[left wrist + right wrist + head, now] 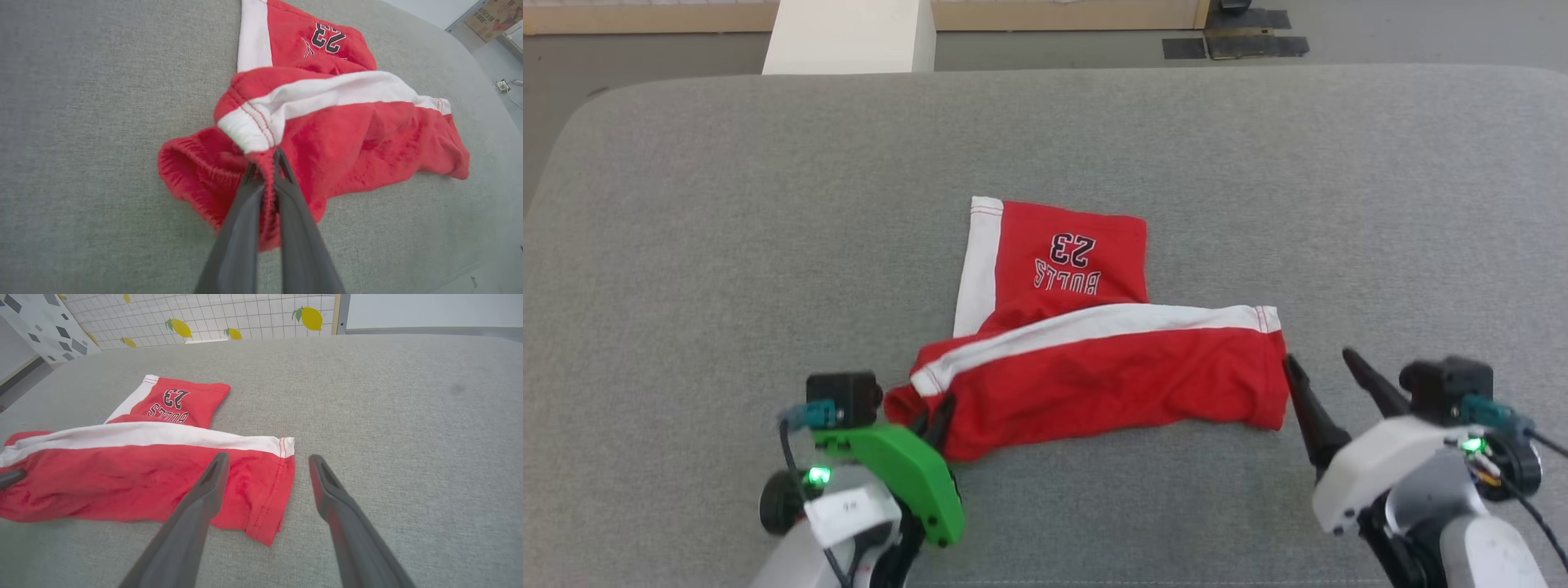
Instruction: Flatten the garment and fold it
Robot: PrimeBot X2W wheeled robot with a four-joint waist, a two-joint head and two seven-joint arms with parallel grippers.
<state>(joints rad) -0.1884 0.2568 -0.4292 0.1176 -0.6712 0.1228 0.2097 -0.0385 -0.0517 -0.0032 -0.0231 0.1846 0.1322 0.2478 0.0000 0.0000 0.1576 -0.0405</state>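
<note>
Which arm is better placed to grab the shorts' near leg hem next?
Right. The right gripper is open at the hem of the garment, one finger over the fabric; the left gripper is shut on the waistband.

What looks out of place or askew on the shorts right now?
The red shorts lie crumpled: one leg lies sideways across the other, and the gathered waistband is bunched where the left gripper pinches it.
</note>
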